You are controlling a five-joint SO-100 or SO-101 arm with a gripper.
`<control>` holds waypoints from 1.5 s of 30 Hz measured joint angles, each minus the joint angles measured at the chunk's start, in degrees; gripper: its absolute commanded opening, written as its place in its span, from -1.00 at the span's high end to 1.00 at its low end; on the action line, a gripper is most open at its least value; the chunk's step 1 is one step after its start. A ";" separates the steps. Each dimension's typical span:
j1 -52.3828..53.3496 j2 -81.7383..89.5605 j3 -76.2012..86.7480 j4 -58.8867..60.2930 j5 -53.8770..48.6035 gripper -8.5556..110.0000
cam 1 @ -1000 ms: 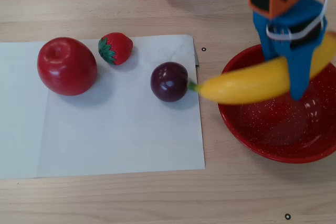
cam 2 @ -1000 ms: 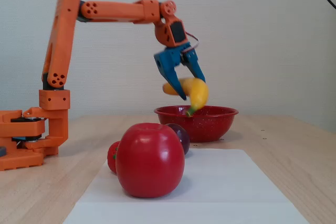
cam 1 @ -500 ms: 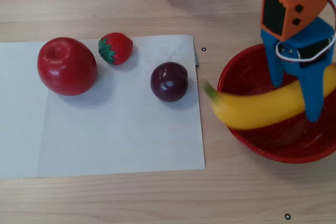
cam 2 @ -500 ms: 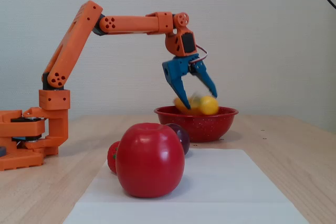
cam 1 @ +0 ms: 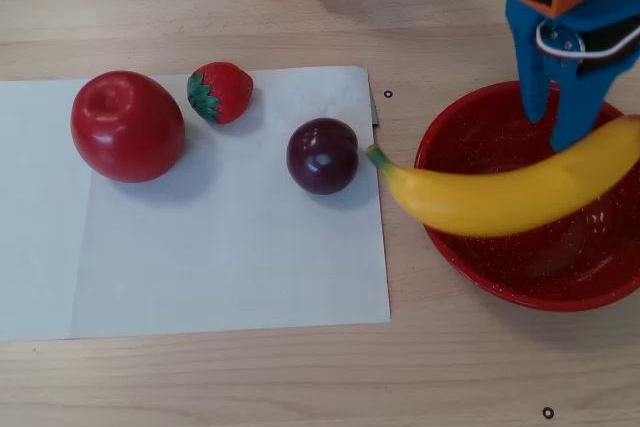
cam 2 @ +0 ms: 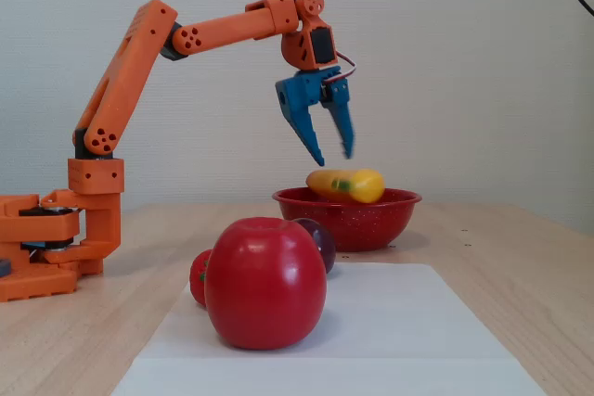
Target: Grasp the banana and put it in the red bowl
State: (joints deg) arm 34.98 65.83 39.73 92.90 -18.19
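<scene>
One relation matters: I see the gripper empty, jaws apart, straight above the banana, which lies left-right across the red bowl, stem overhanging its left rim.

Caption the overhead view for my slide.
Glossy yellow plastic banana lies across the speckled red bowl's rim, stem overhanging; open blue gripper above.

Overhead view: straight down, close on table. Fixed view: low tabletop level, side-on. Both share red bowl.
</scene>
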 measured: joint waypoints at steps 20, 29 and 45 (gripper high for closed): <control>-10.55 32.87 16.17 3.34 0.09 0.85; -18.63 53.26 35.60 -2.55 1.58 0.85; -28.56 87.54 82.18 -28.65 2.55 0.85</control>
State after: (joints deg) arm 6.42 153.37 121.90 64.25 -15.64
